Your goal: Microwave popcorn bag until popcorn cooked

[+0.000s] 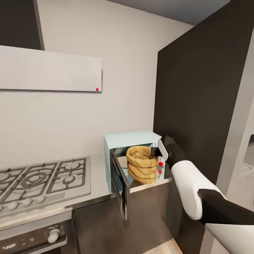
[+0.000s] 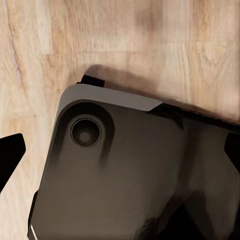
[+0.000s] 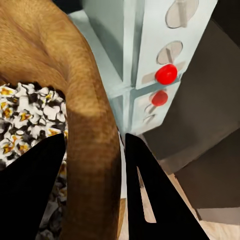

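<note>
— Steel on the far left? 
— Yes, the gas hob (image 1: 40, 181) with its grates sits in the countertop (image 1: 98, 192), an oven control panel (image 1: 33, 240) below it and a pale hood (image 1: 49, 68) on the wall above.

— And next along? 
— The mint-blue microwave (image 1: 130, 139) stands on the countertop, against the dark tall cabinet (image 1: 197, 106). Its door (image 1: 119, 187) hangs wide open, swung out over the counter edge.

— Where is the popcorn bag? 
— The popcorn bag (image 1: 141, 165) is upright at the microwave's open mouth, tan and crumpled. In the right wrist view, popcorn (image 3: 27, 112) shows inside the bag (image 3: 80, 100), white and puffed with dark flecks.

— The right arm? 
— Its white forearm reaches up from the lower right, wrist bent toward the bag. The right gripper (image 1: 155, 151) is clamped on the bag's rim, one finger (image 3: 30, 185) inside and one outside. A red button (image 3: 166, 74) on the microwave panel is just beside it.

— The left gripper? 
— Its wrist view shows the robot's dark base (image 2: 125, 175) over the plank floor (image 2: 100, 35). Its fingers are wide apart.
</note>
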Tool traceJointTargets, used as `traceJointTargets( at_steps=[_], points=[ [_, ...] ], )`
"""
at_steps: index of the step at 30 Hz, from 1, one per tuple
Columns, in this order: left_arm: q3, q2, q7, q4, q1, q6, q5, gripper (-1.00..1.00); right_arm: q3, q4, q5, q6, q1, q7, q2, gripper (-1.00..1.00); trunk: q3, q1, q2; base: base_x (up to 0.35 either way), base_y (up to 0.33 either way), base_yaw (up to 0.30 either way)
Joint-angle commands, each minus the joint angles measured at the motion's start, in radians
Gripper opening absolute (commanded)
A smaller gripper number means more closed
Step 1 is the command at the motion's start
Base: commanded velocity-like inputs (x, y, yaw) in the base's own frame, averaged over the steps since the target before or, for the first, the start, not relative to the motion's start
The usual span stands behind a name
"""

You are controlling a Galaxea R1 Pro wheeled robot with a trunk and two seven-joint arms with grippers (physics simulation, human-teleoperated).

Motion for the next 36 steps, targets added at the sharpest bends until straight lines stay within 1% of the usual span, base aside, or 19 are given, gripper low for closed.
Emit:
traceJointTargets(
  at_steps=[1, 6, 30, 36],
  points=[
    [0.001, 0.0, 0.0, -0.001, 0.0, -0.001, 0.005, 1.0, -0.006, -0.012, 0.001, 0.003, -0.001, 0.012, 0.001, -1.0, -0.001, 0.0, -0.001, 0.188, 0.0, 0.0],
    [0.001, -0.001, 0.0, -0.001, 0.0, -0.001, 0.005, 1.0, -0.006, -0.025, 0.002, 0.002, -0.001, 0.026, 0.002, -1.0, -0.001, 0.0, -0.001, 0.188, 0.0, 0.0],
    [0.001, -0.001, 0.0, -0.001, 0.0, -0.001, 0.005, 1.0, -0.005, -0.011, 0.0, 0.003, -0.001, 0.026, 0.008, -1.0, -0.001, 0.0, -0.001, 0.181, 0.0, 0.0],
    [0.001, -0.001, 0.0, -0.002, 0.0, -0.002, 0.005, 1.0, -0.005, -0.005, 0.001, 0.002, -0.001, 0.026, 0.008, -1.0, -0.001, 0.0, -0.001, 0.152, 0.074, 0.0]
  ],
)
